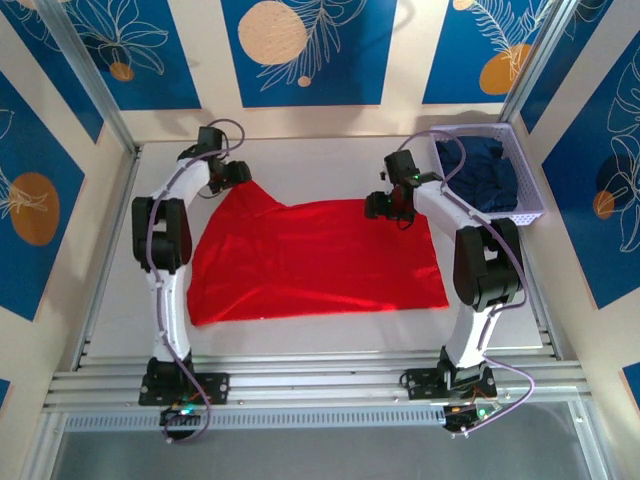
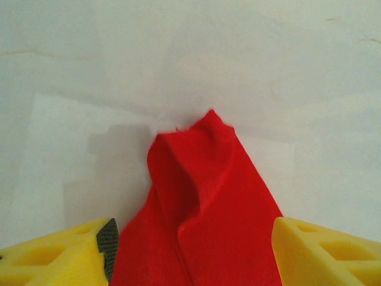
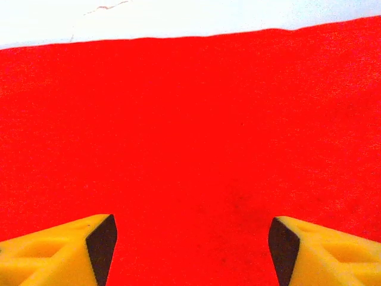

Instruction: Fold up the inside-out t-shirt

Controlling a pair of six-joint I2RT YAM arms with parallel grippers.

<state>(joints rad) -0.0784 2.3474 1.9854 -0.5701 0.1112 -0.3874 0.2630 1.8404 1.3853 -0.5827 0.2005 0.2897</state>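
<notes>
While the left gripper (image 2: 190, 238) and right gripper (image 3: 190, 238) are standing jaws apart over the t-shirt (image 1: 315, 260) lying spread across mid-frame, I am flagging a shallow pinch on its bunched upper-left corner (image 2: 202, 137) as risking slippage and a skewed fold.

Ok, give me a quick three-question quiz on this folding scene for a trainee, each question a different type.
1. True or false: the red t-shirt lies in the lavender basket.
2. Which gripper is at the t-shirt's far-left corner? A) right gripper B) left gripper C) both
3. What lies in the basket?

Key:
1. False. It is spread on the table.
2. B. The right gripper is open over the cloth near its far edge.
3. A dark navy garment.
</notes>
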